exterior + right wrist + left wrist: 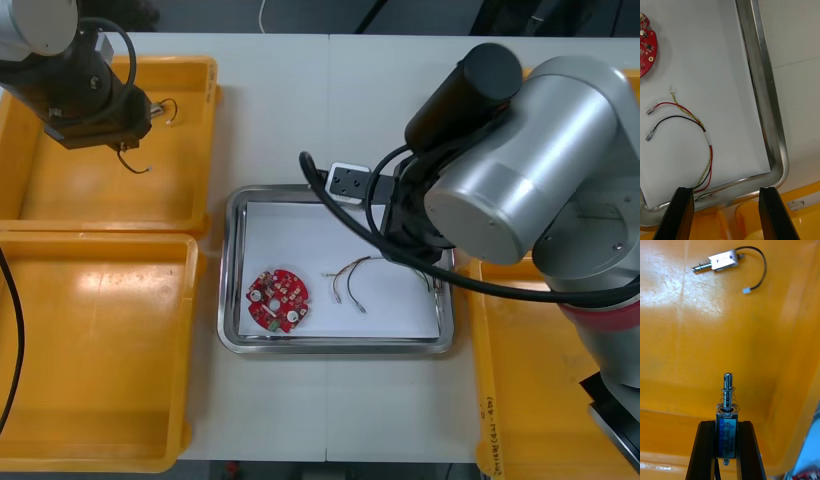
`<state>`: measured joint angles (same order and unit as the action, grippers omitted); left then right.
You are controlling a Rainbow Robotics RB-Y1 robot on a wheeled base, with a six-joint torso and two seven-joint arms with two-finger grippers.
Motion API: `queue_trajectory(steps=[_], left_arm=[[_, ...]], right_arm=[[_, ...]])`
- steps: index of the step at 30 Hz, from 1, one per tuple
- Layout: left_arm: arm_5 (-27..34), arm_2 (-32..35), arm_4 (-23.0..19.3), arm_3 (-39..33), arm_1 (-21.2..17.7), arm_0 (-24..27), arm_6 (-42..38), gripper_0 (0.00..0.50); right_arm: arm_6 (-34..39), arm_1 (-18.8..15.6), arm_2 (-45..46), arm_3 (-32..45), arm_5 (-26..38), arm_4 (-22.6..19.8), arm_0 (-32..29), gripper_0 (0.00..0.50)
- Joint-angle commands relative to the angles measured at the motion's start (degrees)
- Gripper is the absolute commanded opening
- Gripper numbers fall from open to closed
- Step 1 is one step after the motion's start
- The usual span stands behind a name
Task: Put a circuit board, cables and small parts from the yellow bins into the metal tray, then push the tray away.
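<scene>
Left gripper (727,427) at 10 o'clock over the far yellow bin (190,130), clamped on a small metal part (727,397); right gripper (726,197) at 3 o'clock of the metal tray (763,93), jaws wide, empty; circuit board (279,298) and cable (696,120) lie inside.

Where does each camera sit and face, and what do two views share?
Front view: above the arms, looking steeply down at the table; left arm over a yellow bin, right arm over the metal tray.
Right wrist view: on the right wrist, facing the tray's corner; right claw open, empty.
Left wrist view: on the left wrist, facing the bin's floor; left claw shut on a small metal part.
Shared: front and right wrist views both show the circuit board and cable.
</scene>
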<state>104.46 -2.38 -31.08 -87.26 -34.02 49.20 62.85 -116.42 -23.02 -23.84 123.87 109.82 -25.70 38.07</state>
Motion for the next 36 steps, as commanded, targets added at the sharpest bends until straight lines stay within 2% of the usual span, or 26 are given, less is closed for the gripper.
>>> queue_trajectory(steps=[1, 3, 9, 18, 23, 36], left_arm=[[3.73, 0.27, -3.98, -6.61, -2.28, 2.48, -2.56, 0.001], [5.05, -1.40, -5.48, -9.25, -1.93, 2.48, -2.91, 0.000], [5.54, -4.74, -6.27, -13.64, 1.33, 2.48, -4.40, 0.002], [5.54, -9.75, -6.09, -16.45, 5.90, 2.48, -6.51, 0.001], [3.90, -13.53, -6.45, -15.84, 7.13, 2.48, -7.48, 0.002], [-4.01, -22.58, -8.03, -8.46, 9.06, 2.48, -8.71, 0.002]], right_arm=[[-1.62, -3.87, 6.17, 3.13, 0.18, -3.83, 1.84, 0.500], [-1.53, -5.45, 9.51, 3.13, 0.18, -5.76, 1.84, 0.500], [-1.53, -8.27, 16.81, 3.13, 0.18, -6.99, 1.84, 0.500], [-0.83, -12.66, 23.05, 1.73, 0.18, -4.88, 1.84, 0.500], [-0.74, -12.75, 27.53, -1.44, 0.18, -3.56, 1.84, 0.500], [0.22, -12.75, 36.76, -10.40, 0.18, 0.83, 3.51, 0.500]])
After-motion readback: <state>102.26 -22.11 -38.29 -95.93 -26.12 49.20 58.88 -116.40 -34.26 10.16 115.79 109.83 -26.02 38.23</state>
